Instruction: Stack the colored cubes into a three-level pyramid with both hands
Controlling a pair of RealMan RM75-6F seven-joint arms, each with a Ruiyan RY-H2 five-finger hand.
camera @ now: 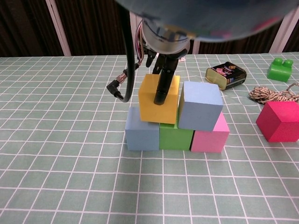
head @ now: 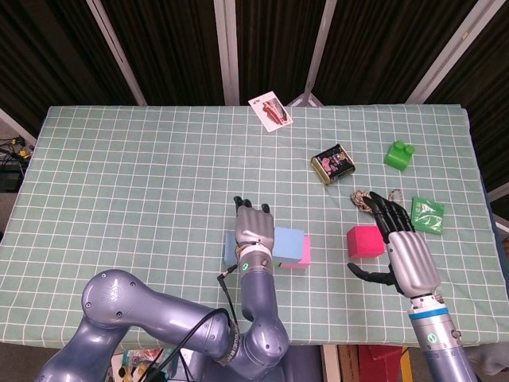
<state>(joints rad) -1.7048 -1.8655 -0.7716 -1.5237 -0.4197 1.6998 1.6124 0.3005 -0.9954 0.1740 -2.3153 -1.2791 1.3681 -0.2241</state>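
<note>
My left hand [camera: 161, 70] grips the yellow cube [camera: 159, 99] from above, a finger down its front face; the cube sits slightly tilted on the blue cube [camera: 142, 135] and green cube [camera: 175, 137] beneath. Just right of that hand, a second blue cube [camera: 200, 106] rests over the pink cube [camera: 210, 135]. My right hand [head: 404, 248] hovers with fingers spread, holding nothing, the red cube [head: 364, 241] just to its left on the surface [head: 143, 175].

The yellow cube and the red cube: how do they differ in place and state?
The yellow cube sits in the second level of the stack, on the bottom row; the red cube stands alone on the cloth. The left hand grips the yellow cube; the right hand lies open beside the red cube. Both look like same-sized foam cubes.
</note>
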